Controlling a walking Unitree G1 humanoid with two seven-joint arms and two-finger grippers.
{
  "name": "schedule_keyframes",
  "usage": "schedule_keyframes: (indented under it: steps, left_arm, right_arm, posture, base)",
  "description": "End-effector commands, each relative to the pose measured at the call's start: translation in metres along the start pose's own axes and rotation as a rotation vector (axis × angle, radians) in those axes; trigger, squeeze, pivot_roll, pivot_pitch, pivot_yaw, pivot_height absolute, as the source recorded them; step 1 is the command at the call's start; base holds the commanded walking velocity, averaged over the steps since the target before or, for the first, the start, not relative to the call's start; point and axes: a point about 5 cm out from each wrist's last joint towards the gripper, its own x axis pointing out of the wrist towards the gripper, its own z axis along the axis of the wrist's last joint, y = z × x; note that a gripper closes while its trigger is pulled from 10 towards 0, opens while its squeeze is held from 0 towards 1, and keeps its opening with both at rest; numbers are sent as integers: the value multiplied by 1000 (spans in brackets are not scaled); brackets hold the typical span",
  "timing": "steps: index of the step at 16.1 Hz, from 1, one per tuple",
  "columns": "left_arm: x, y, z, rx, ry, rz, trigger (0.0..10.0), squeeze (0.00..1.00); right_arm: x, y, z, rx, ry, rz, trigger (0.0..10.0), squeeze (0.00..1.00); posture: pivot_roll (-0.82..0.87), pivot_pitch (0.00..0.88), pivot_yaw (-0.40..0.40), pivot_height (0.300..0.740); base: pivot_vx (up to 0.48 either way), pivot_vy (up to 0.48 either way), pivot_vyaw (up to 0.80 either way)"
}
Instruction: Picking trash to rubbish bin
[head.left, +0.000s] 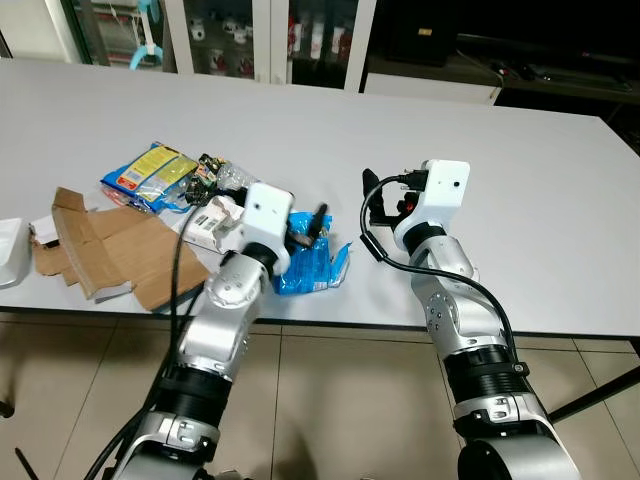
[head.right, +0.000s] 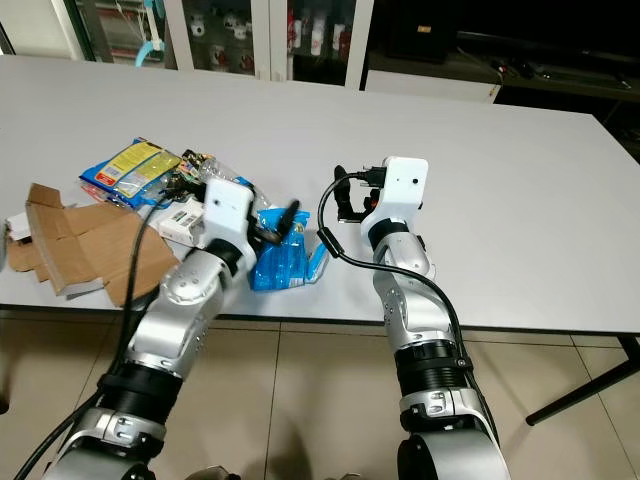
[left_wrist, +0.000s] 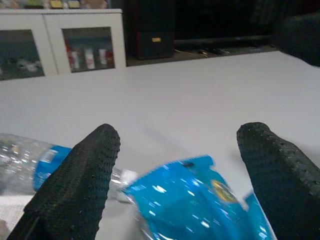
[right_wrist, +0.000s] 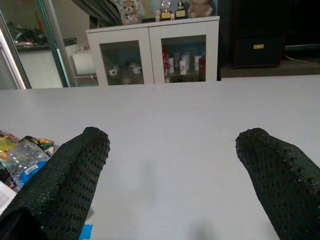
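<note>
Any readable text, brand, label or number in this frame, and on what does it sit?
None can be read.
Blue snack packet: print blurred.
Yellow and blue snack packet: lettering too small.
White box: dark label marks, too small.
Clear plastic bottle: blue label, blurred.
Cabinet items: labels too small.

On the white table's near left part lies a cluster of trash. A shiny blue wrapper lies crumpled and flat near the near edge, rightmost of the pile. Left of it, torn brown cardboard lies flat with unfolded flaps, reaching the near edge. Farther back, a yellow-and-blue snack bag lies flat and tilted. Just right of that bag a crushed clear plastic bottle with a blue label lies on its side. A small white box lies between the cardboard and the blue wrapper.
</note>
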Motion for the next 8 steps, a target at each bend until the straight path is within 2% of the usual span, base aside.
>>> schedule_keyframes:
  steps: [1,5,8]
  left_arm:
    - [0,-5,0,-6,5,-27,10000,0]
    - [0,-5,3,4,6,-29,10000,0]
    - [0,-2,6,8,-2,-21,10000,0]
  right_arm:
    - [0,-3,3,6,-4,-3,10000,0]
    - [-7,-5,-4,-46,66,83,10000,0]
    - [-22,-17,-14,-55,163,192,10000,0]
  posture:
    - [-54,64,-96,740]
    - [-59,65,-97,740]
    - [-62,65,-98,740]
  base:
    - [0,0,0]
    - [0,0,0]
    - [0,0,0]
